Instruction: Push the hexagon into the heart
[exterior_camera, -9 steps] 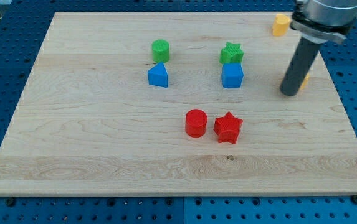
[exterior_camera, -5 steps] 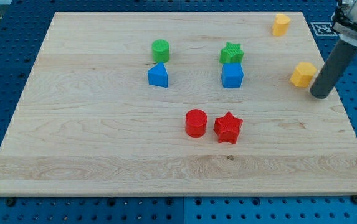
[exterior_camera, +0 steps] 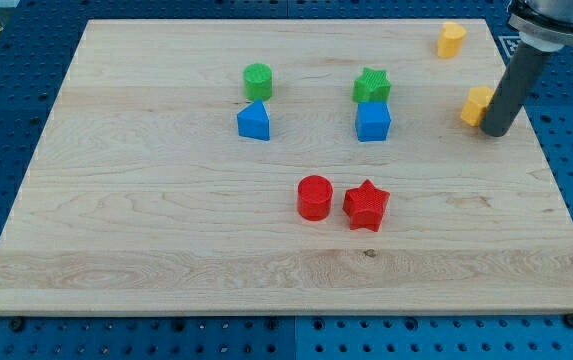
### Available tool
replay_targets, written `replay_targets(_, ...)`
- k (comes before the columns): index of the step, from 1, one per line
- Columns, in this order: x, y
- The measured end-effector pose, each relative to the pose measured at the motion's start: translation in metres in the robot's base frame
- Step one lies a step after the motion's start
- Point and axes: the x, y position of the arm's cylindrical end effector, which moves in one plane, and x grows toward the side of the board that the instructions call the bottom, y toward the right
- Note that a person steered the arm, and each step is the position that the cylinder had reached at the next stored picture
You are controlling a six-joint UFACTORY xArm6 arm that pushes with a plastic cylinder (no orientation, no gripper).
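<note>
My tip (exterior_camera: 494,133) is set against the right side of the yellow hexagon (exterior_camera: 476,105), partly covering it, presumably so a push is sent toward the yellow heart (exterior_camera: 451,40), which lies up and slightly left near the board's (exterior_camera: 166,250) top edge (no jaws exist here).

The wooden board (exterior_camera: 166,240) carried eight blocks: two yellow ones (exterior_camera: 451,39) (exterior_camera: 476,104) by its top-right corner, green (exterior_camera: 258,80) (exterior_camera: 371,85) and blue (exterior_camera: 254,121) (exterior_camera: 373,121) pairs toward its top edge, red cylinder (exterior_camera: 315,197) and star (exterior_camera: 366,205) mid-board.
</note>
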Motion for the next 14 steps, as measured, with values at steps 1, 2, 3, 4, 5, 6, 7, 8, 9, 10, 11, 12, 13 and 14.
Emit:
replay_targets(1, -0.003, -0.005)
replay_targets(2, -0.005, -0.005)
replay_targets(3, -0.007, -0.003)
replay_targets(4, -0.012, -0.005)
replay_targets(5, -0.013, -0.013)
replay_targets(6, -0.013, -0.024)
replay_targets(7, -0.017, -0.025)
replay_targets(8, -0.037, -0.025)
replay_targets(9, -0.059, -0.025)
replay_targets(10, -0.078, -0.023)
replay_targets(11, -0.078, -0.024)
replay_targets(12, -0.067, -0.022)
replay_targets(13, -0.032, 0.001)
replay_targets(14, -0.041, 0.028)
